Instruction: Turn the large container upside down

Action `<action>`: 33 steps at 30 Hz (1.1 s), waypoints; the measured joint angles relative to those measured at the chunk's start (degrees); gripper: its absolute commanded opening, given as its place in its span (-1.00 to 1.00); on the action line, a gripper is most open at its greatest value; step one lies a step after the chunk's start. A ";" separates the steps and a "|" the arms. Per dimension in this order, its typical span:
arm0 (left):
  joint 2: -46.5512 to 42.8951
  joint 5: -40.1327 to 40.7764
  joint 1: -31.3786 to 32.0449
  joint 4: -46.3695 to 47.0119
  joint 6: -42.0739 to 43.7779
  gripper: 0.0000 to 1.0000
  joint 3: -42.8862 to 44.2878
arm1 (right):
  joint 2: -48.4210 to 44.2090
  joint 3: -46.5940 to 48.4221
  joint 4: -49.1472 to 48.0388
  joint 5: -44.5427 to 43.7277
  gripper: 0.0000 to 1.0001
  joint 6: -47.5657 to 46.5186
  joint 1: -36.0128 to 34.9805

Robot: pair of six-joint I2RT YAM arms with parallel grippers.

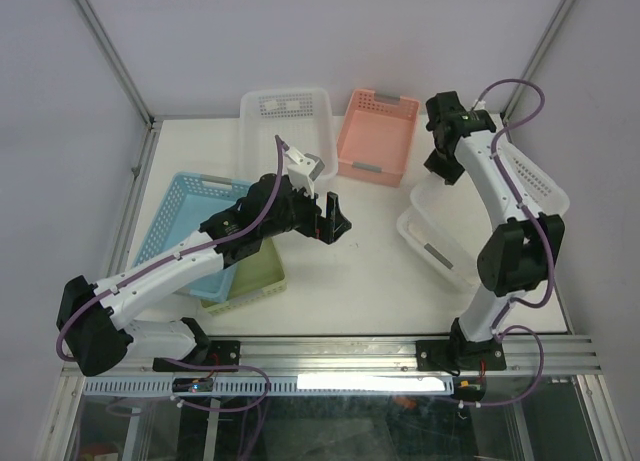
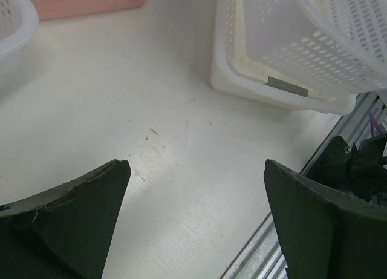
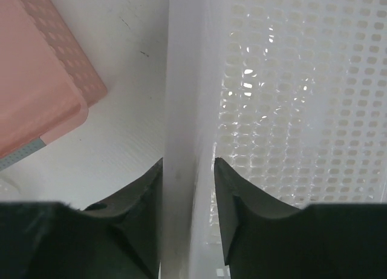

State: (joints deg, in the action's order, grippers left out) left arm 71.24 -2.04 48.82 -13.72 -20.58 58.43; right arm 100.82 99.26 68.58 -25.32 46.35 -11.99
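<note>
Top cam: the large container [image 1: 552,193], a white perforated basket, sits right of the pink basket [image 1: 378,136] and nearer the arm bases. It rests over a second white tub [image 1: 432,243]. The R gripper [image 1: 443,166] is at the rim end closest to the pink basket, prob. because lifting one end gives leverage to tip it over. The L gripper [image 1: 333,224] hangs over bare bench [image 1: 370,271], near-left of the pink basket and w/ nothing in it. A blue basket [image 1: 185,221] and green tray [image 1: 250,276] lie further left, and a white basket [image 1: 288,116] is just beside the pink one. All look empty.

L wrist cam: fingers spread wide, w/ only bench between them. Ahead, the large container [image 2: 338,43] tilts above the white tub [image 2: 266,88], one side raised. No contents seen in either.

R wrist cam: fingers narrow, pinching the large container [image 3: 290,97] by its wall, one inside, one outside. Pink basket [image 3: 36,91] is just beside it, not touching. Basket floor bare.
</note>
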 measured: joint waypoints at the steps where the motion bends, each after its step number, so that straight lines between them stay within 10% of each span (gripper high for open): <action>1: 0.00 0.00 0.00 0.00 0.00 0.98 0.00 | -1.05 -0.72 -0.44 -0.09 -0.46 -0.07 0.00; 7: 0.00 0.02 0.00 0.02 0.00 0.98 -0.02 | -4.46 -1.64 -0.76 -0.35 -1.00 -1.46 0.00; 19: 8.02 2.47 0.00 1.86 -3.02 0.98 -0.48 | -26.32 -11.80 -10.75 8.09 -1.00 -12.76 -0.02; 33: 14.67 6.43 -0.96 2.45 -7.19 0.98 -6.10 | -40.17 -11.32 -31.10 46.66 -1.00 -18.27 -0.17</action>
State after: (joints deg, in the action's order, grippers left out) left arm 85.91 4.38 47.86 -11.27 -27.77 52.34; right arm 60.64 87.94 37.47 21.34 28.08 -12.16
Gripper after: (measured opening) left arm 0.990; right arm 0.182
